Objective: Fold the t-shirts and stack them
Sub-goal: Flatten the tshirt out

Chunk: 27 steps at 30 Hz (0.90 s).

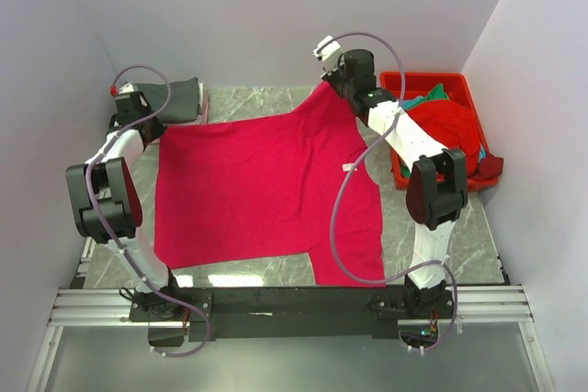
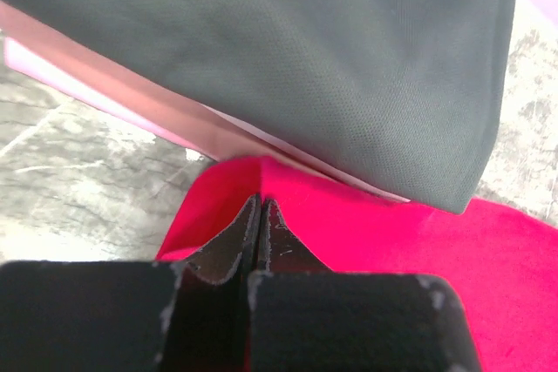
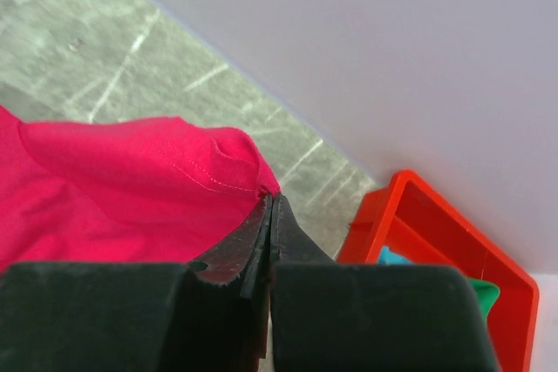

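Broadly, the crimson-pink t-shirt [image 1: 266, 190] lies spread nearly flat across the middle of the marble table [image 1: 253, 98], with a small white tag [image 1: 349, 168] showing toward its 3 o'clock side. At the shirt's 10 o'clock corner the left gripper [image 2: 260, 215] has its jaws pressed together on a peak of the crimson cloth. Just past those tips, at 12 o'clock in the left wrist view, a folded dark grey t-shirt [image 1: 184, 98] sits on a pale pink t-shirt [image 2: 105, 80]. Their near edges meet the crimson corner and block the way forward. At the big shirt's 1 o'clock corner the right gripper [image 3: 270, 215] is likewise closed tight, pinching the stitched hem where it bunches up off the table. The right arm [image 1: 404, 135] crosses the shirt's 2 o'clock edge in the overhead view, and its lilac cable [image 1: 335, 213] loops over the cloth, hiding a little of it. At 2 o'clock from the shirt, against the side wall, stands a red bin [image 1: 423, 77] holding a heaped red t-shirt [image 1: 450, 130] and a teal-green t-shirt [image 1: 427, 96], close beside the right gripper
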Each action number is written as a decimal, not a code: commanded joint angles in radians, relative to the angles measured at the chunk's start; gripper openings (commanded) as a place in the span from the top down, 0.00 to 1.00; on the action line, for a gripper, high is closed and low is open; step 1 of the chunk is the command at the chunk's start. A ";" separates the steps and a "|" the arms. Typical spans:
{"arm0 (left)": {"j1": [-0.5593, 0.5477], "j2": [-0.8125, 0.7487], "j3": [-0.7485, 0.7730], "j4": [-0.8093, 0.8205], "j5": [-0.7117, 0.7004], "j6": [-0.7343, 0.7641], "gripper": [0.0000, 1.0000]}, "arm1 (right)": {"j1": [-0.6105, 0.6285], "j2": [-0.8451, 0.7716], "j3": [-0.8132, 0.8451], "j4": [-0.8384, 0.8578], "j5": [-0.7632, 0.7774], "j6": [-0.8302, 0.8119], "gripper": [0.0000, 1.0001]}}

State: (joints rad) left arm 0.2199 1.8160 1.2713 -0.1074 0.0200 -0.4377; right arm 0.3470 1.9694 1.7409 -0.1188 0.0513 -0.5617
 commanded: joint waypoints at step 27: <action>0.049 -0.104 -0.115 0.095 0.003 0.043 1.00 | -0.005 -0.385 -0.452 0.116 -0.145 0.039 1.00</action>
State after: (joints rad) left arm 0.2607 1.7321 1.1347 -0.0460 0.0280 -0.4229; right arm 0.3470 1.6505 1.3136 -0.0509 -0.0731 -0.5385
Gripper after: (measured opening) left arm 0.012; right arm 0.006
